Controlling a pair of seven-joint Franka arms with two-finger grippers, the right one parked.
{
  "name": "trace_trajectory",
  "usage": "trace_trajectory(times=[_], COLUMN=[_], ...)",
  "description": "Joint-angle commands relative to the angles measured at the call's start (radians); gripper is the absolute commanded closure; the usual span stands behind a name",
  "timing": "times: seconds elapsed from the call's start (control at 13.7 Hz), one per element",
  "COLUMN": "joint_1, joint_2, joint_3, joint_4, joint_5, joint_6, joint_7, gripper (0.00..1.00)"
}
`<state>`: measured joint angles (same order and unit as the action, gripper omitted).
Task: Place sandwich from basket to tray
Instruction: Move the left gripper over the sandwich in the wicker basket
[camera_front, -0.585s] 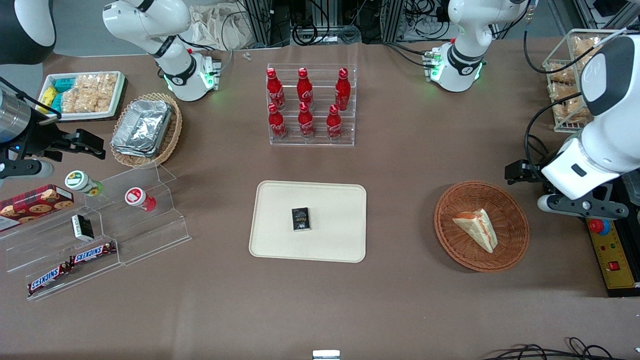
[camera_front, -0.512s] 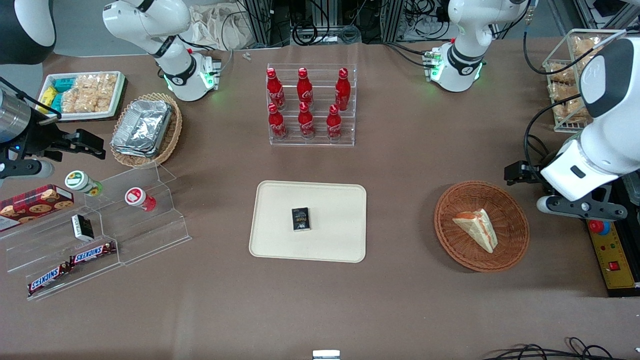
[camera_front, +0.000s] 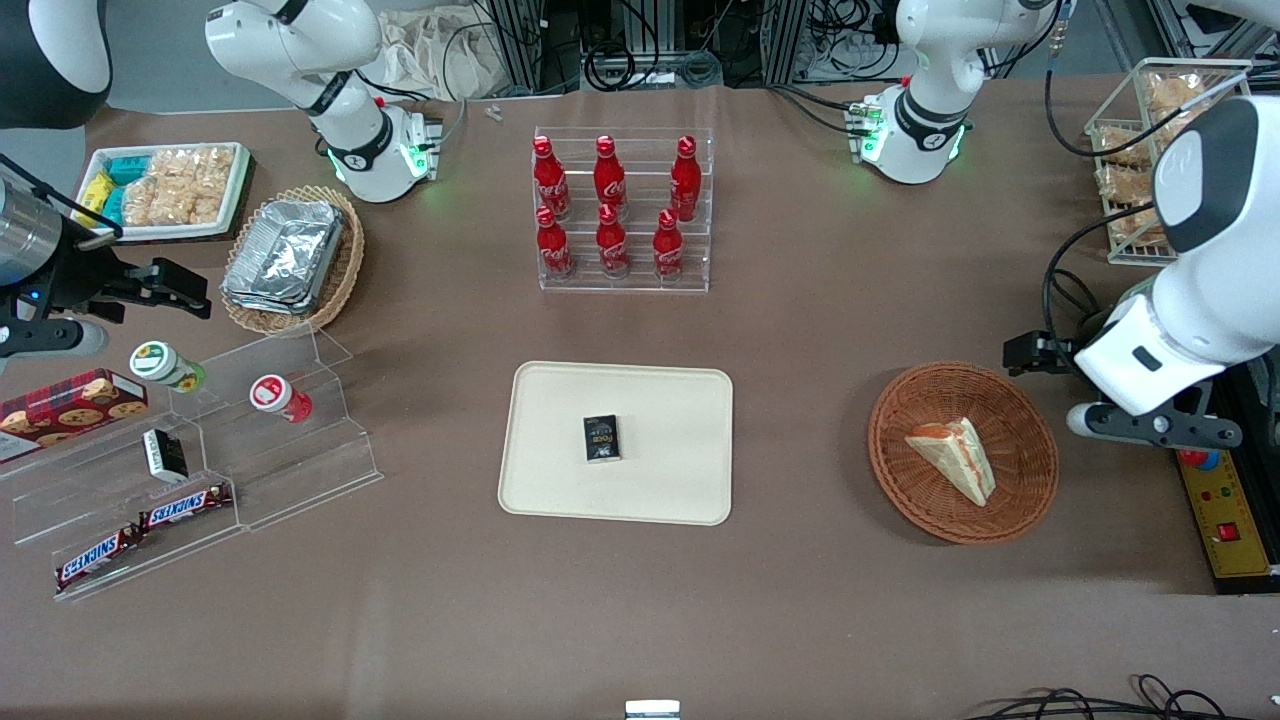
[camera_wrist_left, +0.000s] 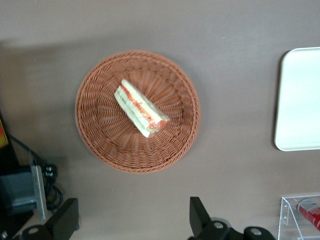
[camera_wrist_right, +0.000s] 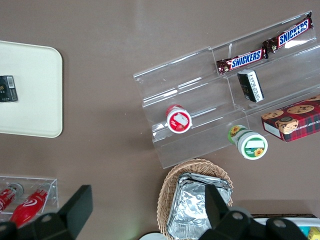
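While the sandwich (camera_front: 953, 458) lies on its side in the round reddish-brown basket (camera_front: 1030, 420), near the desk edge at the working arm's end, the step in hand reads as the approach: nothing is grasped yet. The pincer (camera_wrist_left: 132, 225) hangs above the desk just beside the basket's rim, its two dark fingers (camera_wrist_left: 66, 221) spread wide with nothing between them. Next, it would need to come over the wedge, turn so the fingers straddle the bread faces, and descend. The cream tray (camera_front: 560, 470) waits mid-desk, a small black packet (camera_front: 602, 438) on it, with bare room around that. In the front view the arm's own body hides only part of the fingers; in the wrist view only their tips show, and the tray is cut off at the frame.
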<state>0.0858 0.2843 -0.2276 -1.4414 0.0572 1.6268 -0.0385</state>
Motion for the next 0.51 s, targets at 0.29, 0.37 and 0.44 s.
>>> trace_trajectory(times=[0.29,0.37,0.44], joint_1=[0.025,0.023,0.023], joint_2=[0.016,0.027,0.026], joint_3=[0.028,0.028,0.027], joint_4=[-0.243,-0.264,-0.304], joint_5=[0.001,0.003,0.006], joint_6=[0.298,0.329,0.390], joint_7=[-0.317,-0.395,-0.465], gripper=[0.00,0.00,0.00])
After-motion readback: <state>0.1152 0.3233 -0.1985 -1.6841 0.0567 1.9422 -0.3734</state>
